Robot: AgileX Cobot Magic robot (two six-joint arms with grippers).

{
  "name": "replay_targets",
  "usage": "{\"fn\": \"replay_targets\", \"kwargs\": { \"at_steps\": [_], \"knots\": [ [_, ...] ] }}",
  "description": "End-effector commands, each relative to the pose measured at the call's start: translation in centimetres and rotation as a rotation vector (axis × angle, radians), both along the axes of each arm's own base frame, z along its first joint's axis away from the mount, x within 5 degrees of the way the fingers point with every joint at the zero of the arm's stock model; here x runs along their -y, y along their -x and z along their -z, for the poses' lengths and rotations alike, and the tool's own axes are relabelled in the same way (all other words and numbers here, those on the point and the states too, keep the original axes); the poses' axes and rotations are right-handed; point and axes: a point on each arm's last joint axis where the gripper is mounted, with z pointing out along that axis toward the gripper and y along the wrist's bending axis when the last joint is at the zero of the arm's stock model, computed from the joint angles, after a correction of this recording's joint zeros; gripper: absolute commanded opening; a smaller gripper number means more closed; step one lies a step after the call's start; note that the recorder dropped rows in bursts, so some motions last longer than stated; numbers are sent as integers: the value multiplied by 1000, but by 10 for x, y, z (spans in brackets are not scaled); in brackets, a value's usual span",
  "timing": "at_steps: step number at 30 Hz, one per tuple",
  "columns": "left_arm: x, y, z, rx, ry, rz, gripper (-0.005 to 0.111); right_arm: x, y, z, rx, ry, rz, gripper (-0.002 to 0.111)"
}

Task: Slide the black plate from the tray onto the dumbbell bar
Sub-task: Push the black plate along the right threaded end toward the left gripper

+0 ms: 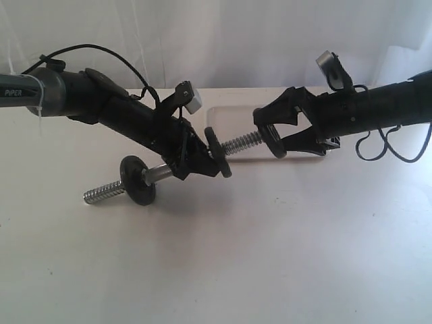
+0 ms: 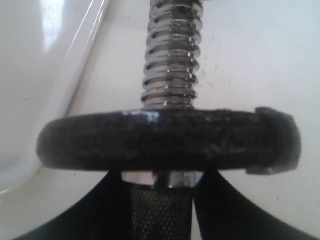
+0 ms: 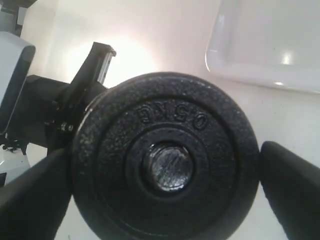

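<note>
My left gripper is shut on the knurled middle of the dumbbell bar and holds it tilted above the table. One black disc sits on the bar's lower left threaded part. A second disc rests against the left gripper's fingers; the left wrist view shows this disc edge-on below the threads of the bar. At the bar's right end, my right gripper is shut on the black plate. The bar's end face fills the plate's hole. The tray lies behind.
The white table stretches out in front of both arms. A cable loop hangs under the right arm. A white backdrop stands behind the tray. The tray's rim lies close beyond the held plate.
</note>
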Motion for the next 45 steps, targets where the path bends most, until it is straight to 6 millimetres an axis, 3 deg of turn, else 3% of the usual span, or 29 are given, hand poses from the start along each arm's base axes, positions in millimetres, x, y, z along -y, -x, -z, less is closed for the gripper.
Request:
{"fn": "replay_targets", "kwargs": {
  "at_steps": [1, 12, 23, 29, 31, 37, 45],
  "knots": [
    [13, 9, -33, -37, 172, 24, 0, -13, 10, 1, -7, -27, -36, 0],
    [14, 11, -36, -38, 207, 54, 0, -17, 12, -5, 47, -91, -95, 0],
    [18, 20, -50, -110, 374, 131, 0, -21, 10, 25, 8, -200, -115, 0],
    [19, 20, -52, -111, 395, 128, 0, -27, 11, 29, 16, -192, -142, 0],
    [18, 20, -52, -111, 393, 129, 0, -29, 12, 29, 16, -192, -146, 5],
    [19, 20, -53, -120, 405, 130, 0, -29, 12, 31, 12, -184, -155, 51],
    [20, 23, -59, -128, 469, 157, 0, -32, 13, 34, 2, -183, -164, 76]
  ]
}}
